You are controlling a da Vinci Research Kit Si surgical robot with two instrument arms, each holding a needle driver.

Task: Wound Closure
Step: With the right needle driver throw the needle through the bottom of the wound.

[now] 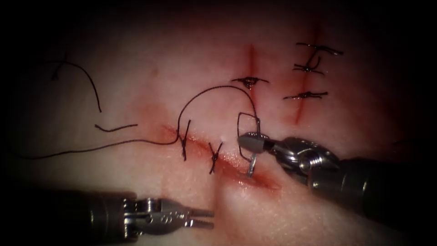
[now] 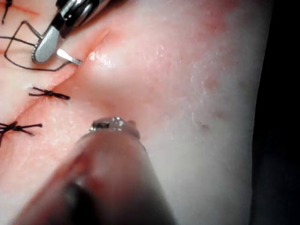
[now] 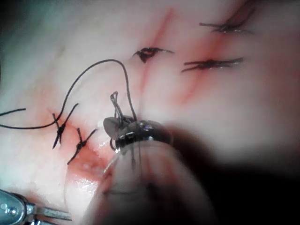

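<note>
Left pincer (image 1: 207, 218) spread, empty; right pincer (image 1: 248, 142) pinching needle (image 1: 251, 165) entering the cut (image 1: 236, 169).

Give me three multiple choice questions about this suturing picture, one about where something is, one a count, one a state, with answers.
1. Where is the curved steel needle?
A. In the right gripper, tip at the red horizontal cut
B. In the left gripper
C. Lying loose on the tissue

2. How many dark thread stitches cross that cut?
A. Two
B. Four
C. None

3. What does the left gripper hold?
A. Thread
B. Nothing, jaws open
C. Tissue

Answers: 1 A, its jaws clamp the needle; 2 A, two crossings lie left of the needle; 3 B, its jaws stand apart, empty.
</note>
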